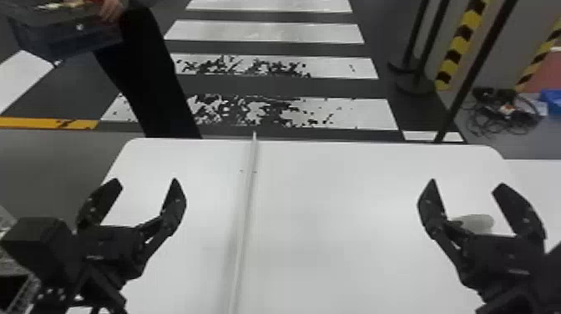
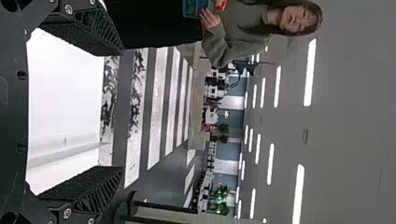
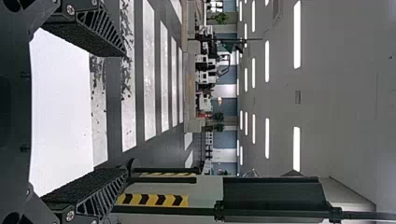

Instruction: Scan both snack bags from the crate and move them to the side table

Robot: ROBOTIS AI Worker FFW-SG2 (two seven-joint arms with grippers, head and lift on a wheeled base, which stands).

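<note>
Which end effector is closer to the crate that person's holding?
Left. The crate is beyond the table's far left corner, in a person's hand. The left end effector is open over the table's left side; the right end effector, over its right side, is farther off.

The left gripper (image 1: 146, 180) and right gripper (image 1: 466, 183) point forward, well apart, each with fingers spread.

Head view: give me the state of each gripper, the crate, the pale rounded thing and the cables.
Left gripper: open, empty.
Right gripper: open, empty.
Crate: off the table, a person's hand at its side; contents unclear.
Pale rounded thing: partly hidden by the right gripper.
Cables: tangled on the floor.
</note>
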